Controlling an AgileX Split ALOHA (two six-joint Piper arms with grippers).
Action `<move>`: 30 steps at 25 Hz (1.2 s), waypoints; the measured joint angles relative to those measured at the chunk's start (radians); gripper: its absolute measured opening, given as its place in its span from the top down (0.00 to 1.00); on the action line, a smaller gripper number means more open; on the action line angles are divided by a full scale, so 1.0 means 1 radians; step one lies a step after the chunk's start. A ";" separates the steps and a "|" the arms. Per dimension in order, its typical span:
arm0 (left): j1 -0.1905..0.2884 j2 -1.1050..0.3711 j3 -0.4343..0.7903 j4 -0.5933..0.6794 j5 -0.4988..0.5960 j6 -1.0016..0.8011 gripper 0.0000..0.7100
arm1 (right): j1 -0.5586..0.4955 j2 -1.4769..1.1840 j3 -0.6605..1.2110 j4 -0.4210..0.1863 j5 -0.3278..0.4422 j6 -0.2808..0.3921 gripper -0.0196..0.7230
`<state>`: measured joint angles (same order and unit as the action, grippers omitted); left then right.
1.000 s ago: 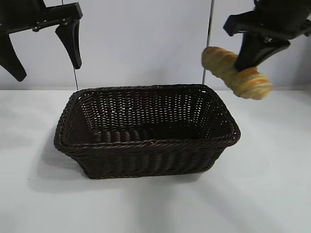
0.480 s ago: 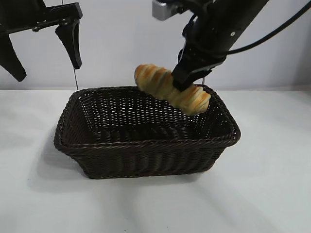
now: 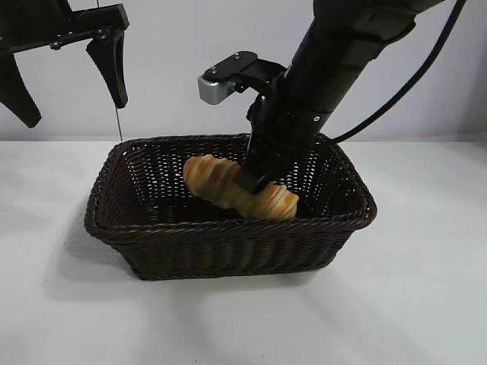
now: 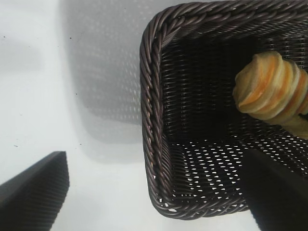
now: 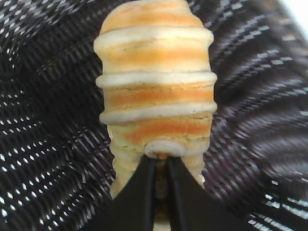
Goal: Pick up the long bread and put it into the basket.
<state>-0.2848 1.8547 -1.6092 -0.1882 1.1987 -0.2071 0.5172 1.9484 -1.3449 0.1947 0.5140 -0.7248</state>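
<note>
Right end effector (image 3: 255, 181), long bread (image 3: 236, 186), inside basket (image 3: 228, 228)

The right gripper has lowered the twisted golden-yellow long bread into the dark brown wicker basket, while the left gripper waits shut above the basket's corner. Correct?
One error: the left gripper is wide open, not shut, as the exterior view shows. The rest holds: the right gripper has the twisted golden-yellow long bread down inside the dark brown wicker basket.

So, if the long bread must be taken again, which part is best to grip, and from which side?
Probably its middle, from above. The long bread lies slanted inside the basket, whose walls block the sides. The right gripper already sits at mid-length, fingers across its narrow width, between the ridges.
</note>
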 joint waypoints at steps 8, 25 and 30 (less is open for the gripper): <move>0.000 0.000 0.000 0.000 0.000 0.000 0.02 | 0.000 -0.055 -0.004 -0.006 0.072 0.193 0.06; 0.000 0.000 0.000 0.000 0.000 0.000 0.02 | -0.211 -0.248 -0.021 -0.180 0.422 0.788 0.04; 0.000 0.000 0.000 0.000 0.000 0.000 0.02 | -0.261 -0.248 -0.021 -0.182 0.476 0.806 0.04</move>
<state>-0.2848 1.8547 -1.6092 -0.1882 1.1987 -0.2071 0.2560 1.7005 -1.3663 0.0130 0.9896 0.0815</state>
